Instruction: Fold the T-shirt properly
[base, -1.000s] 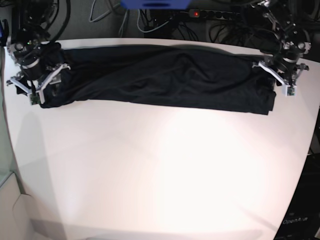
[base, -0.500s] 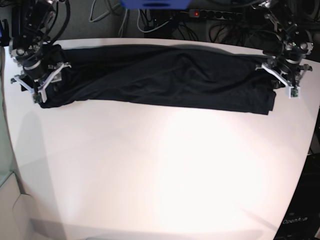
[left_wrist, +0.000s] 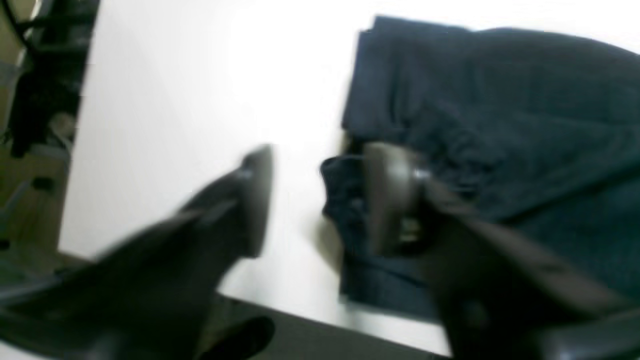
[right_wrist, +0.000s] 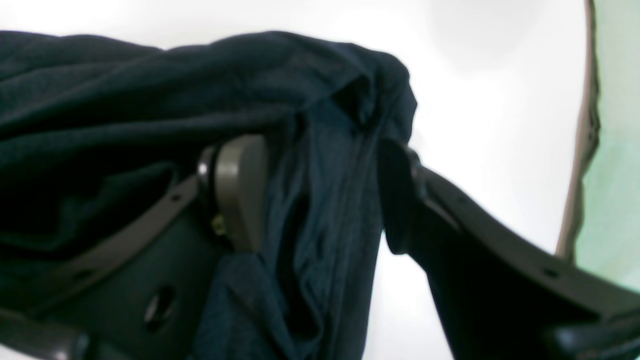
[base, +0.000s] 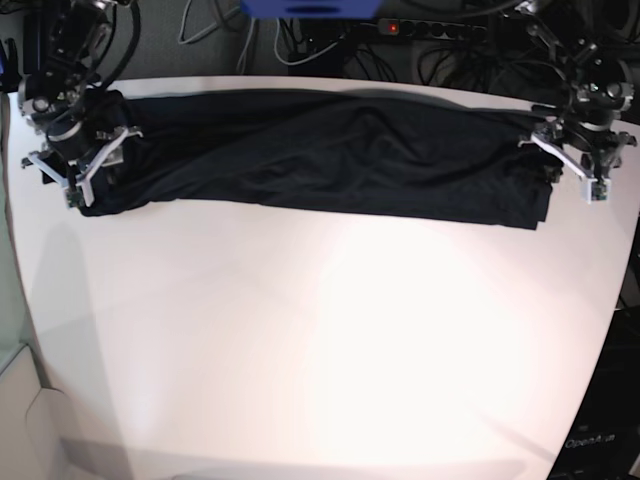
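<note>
The near half of the white table (base: 320, 350) is bare, bright surface running to its front edge. Beyond that, the T-shirt (base: 330, 155) lies as one long dark band across the far part of the table, stretched almost from the left edge to the right edge and parallel to the far edge. Its cloth is rumpled with soft diagonal creases through the middle, and its near hem runs in a fairly straight line.

At the band's right end, near the table's right edge, the left gripper (base: 578, 172) hangs over the shirt's end. In the left wrist view its jaws stand wide apart with bare white table between them; one finger is over the table, the other lies at the layered edge of the T-shirt (left_wrist: 500, 125). The left gripper (left_wrist: 315, 200) has hold of nothing, though the view is blurred.

At the band's left end, near the table's far left corner, the right gripper (base: 72, 172) hangs over the cloth. In the right wrist view, the right gripper (right_wrist: 320, 195) has its jaws well spread, and the T-shirt (right_wrist: 325, 165) lies on the table below them.

Behind the table's far edge lie tangled cables (base: 300, 45) and a power strip (base: 430, 28) with a red light.
</note>
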